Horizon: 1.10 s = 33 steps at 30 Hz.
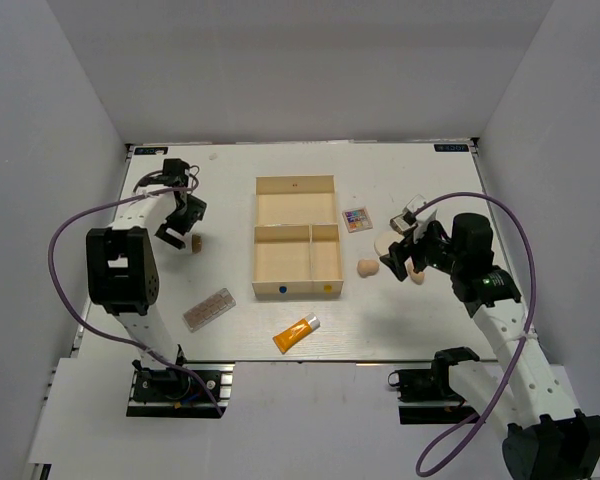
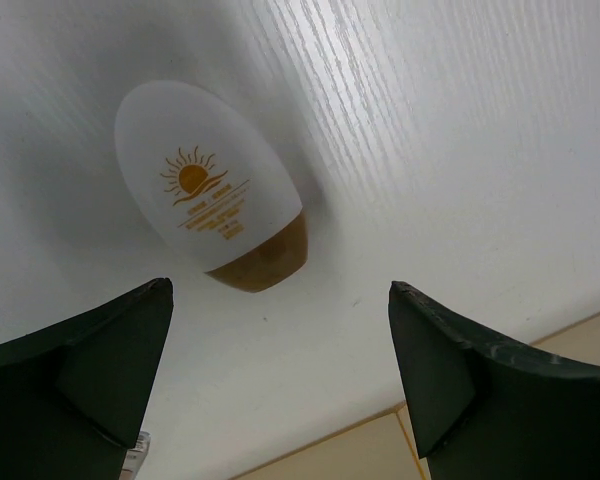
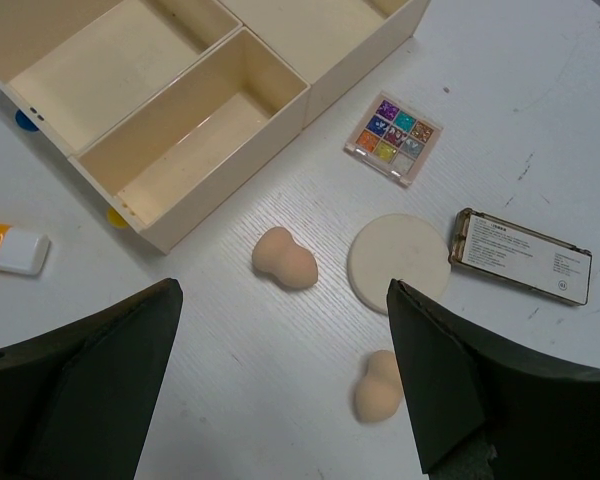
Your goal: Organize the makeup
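**Makeup lying loose on the bench**

Seen from above, with twelve o'clock at the far edge of the bench [image 1: 430, 325], an orange tube [image 1: 296, 334] with a white cap lies flat at six o'clock. A speckled brown palette [image 1: 209, 309] lies slantwise at eight o'clock. A white oval bottle [image 2: 210, 185] with a brown cap and an orange sun print lies on its side at ten o'clock.

The rest cluster at three o'clock around a cream round pad [image 3: 398, 262]. At its ten o'clock is a square palette [image 3: 394, 138] of nine bright colours. A dark flat case [image 3: 520, 256] lies just beside the pad at one o'clock. One peach sponge [image 3: 285, 259] lies at seven o'clock and a second sponge [image 3: 378, 386] between four and five o'clock.
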{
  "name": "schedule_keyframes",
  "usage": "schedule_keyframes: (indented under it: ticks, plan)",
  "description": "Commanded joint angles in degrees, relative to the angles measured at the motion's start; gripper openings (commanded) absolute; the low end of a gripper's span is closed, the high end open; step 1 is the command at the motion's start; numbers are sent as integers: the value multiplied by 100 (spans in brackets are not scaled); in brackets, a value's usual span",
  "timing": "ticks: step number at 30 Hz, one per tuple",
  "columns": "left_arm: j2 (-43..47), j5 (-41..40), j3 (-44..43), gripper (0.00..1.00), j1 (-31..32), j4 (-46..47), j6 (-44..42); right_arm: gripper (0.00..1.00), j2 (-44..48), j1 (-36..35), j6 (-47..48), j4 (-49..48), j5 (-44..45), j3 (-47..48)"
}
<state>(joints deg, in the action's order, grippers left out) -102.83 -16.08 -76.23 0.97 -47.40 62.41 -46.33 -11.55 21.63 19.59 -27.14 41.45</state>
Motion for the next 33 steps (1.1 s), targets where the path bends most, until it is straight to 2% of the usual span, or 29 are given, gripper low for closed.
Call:
schedule_keyframes:
  ticks: [1,25,28,32,33]
  plan:
    - [-184,-89,-270,98,-123,-296,236,89,-26,-66,-18,-193,129,3]
    - [-932,-467,-384,97,-448,-446,720,89,-105,-233,-45,-316,455,-58]
    - [-1064,-476,-463,94,-449,-559,755,89,-105,-242,-36,-325,455,-67]
    - [-1178,-475,-420,81,-502,-560,764,89,-113,-234,-53,-325,463,-67]
    - [-1135,-475,-367,75,-502,-525,772,89,-105,-242,-53,-325,455,-67]
